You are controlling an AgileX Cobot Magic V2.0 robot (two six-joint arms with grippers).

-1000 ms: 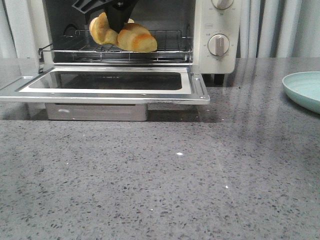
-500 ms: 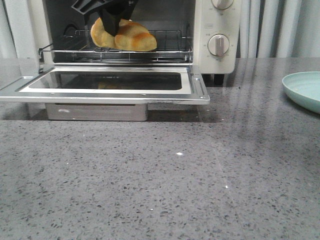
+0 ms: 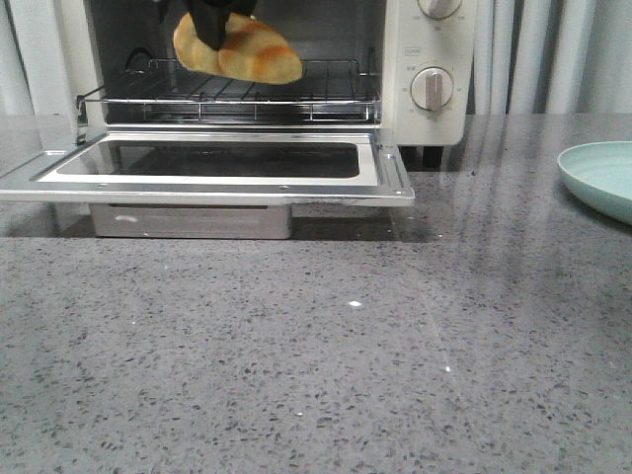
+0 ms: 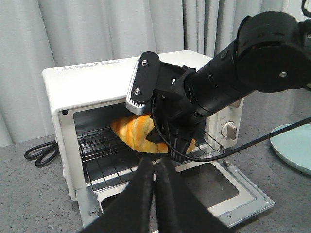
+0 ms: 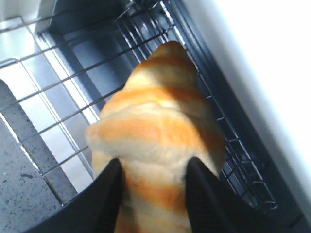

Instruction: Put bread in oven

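Bread held inside oven mouth, clear of rack.
Right gripper [image 5: 153,194] clamped on the bread [image 3: 240,49], which hung tilted just above the wire rack [image 3: 296,94] of the oven [image 3: 425,109]; door [image 3: 212,168] lay flat open. Left gripper [image 4: 154,167] stood back, fingers pressed together, holding nothing. Plate [image 3: 602,178] sat on the worktop [image 3: 326,365], well apart.

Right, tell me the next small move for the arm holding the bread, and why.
Probably lower it and then open. The right gripper is shut on the bread, which hangs inside the open oven just above the wire rack, not resting on it. Releasing from here would drop it, so ease down until it touches first.
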